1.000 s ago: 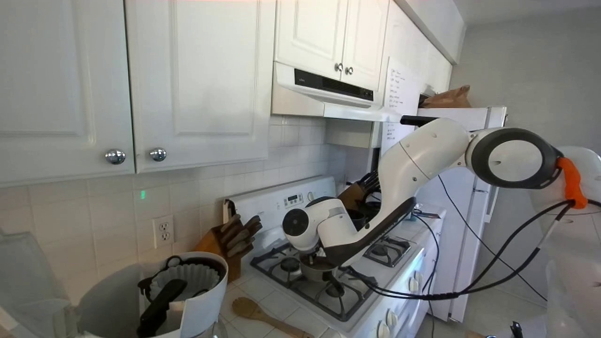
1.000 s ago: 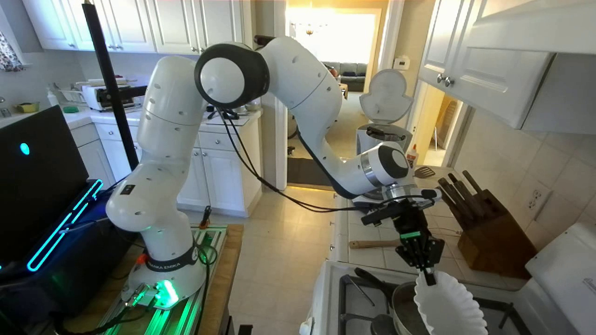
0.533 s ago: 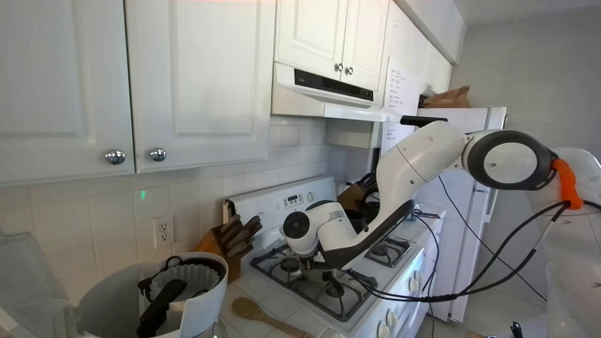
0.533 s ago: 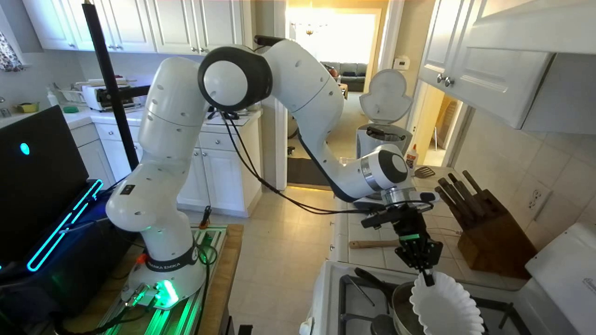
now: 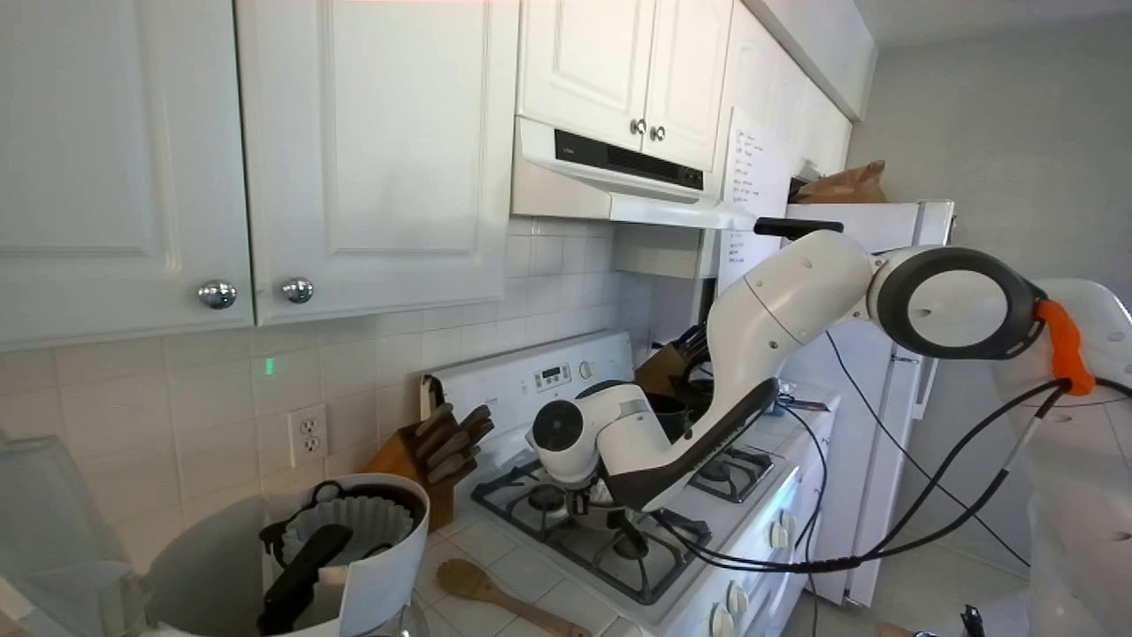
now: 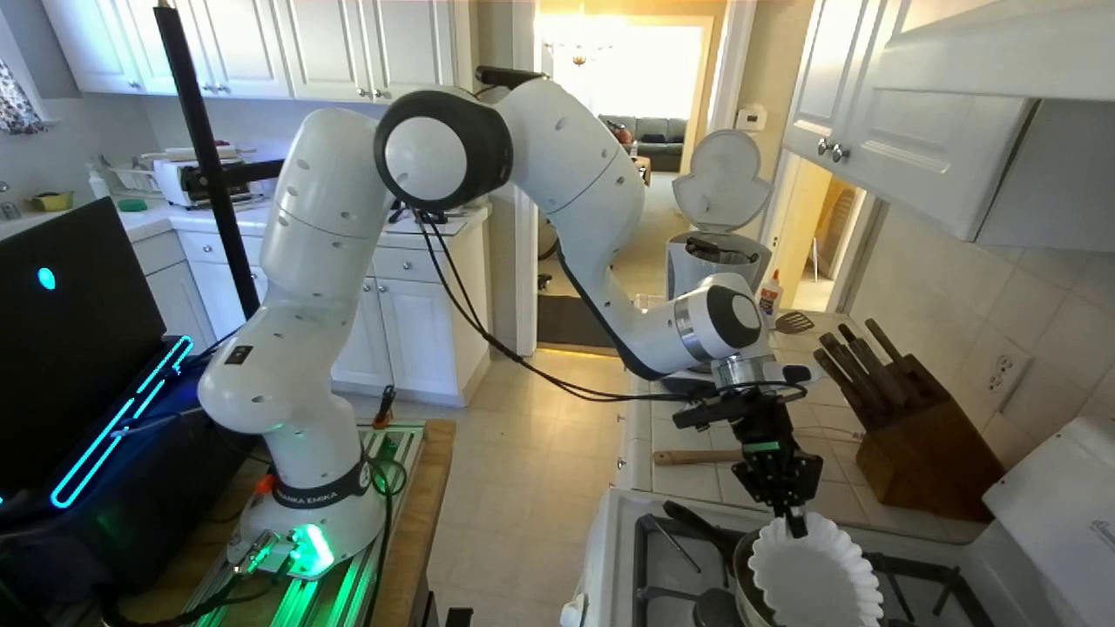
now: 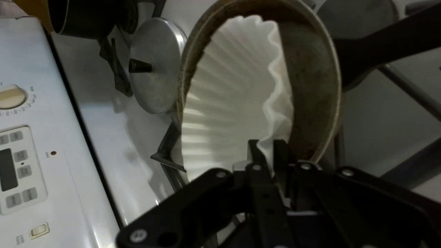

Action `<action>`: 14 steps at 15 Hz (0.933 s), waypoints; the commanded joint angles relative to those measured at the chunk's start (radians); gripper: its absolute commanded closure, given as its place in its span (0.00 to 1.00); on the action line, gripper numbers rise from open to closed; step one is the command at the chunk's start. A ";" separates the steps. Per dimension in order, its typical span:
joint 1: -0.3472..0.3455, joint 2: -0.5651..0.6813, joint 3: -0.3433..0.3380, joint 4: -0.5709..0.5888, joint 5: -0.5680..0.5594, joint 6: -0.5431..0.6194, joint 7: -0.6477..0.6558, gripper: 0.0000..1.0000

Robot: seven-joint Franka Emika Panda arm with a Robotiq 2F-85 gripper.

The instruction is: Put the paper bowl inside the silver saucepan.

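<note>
At the end of the robot arm [image 6: 579, 157], the black hand [image 7: 267, 148] is opening around the crinkled rim of a white paper bowl [image 7: 227, 106], a finger on each side of the thin wall. Setting the bowl down looks to be the step in hand. It is tilted, part of it reaching past the edge of the silver saucepan [image 7: 315, 89] in the wrist view, so it may still need a nudge toward the dark handle [image 7: 382, 48] and a levelling. Paper this thin may buckle if pressed on metal; a low release, straight up and away, should leave it seated.

The bowl lies just beyond the fingertips, spreading forward and, in the wrist view, to the left of the fingers, over the saucepan's opening. Whether the two touch, the views do not settle. Near the saucepan a metal lid [image 7: 156, 69] shows on the stove [image 7: 100, 106]; farther out, a wooden knife block [image 6: 936, 444] stands on the tiled bench [image 6: 688, 479].
</note>
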 commanded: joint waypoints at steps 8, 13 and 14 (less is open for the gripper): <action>0.024 -0.175 0.030 -0.163 0.118 0.018 0.009 0.05; 0.018 -0.274 0.039 -0.219 0.136 0.114 0.082 0.00; 0.013 -0.289 0.040 -0.231 0.154 0.155 0.093 0.02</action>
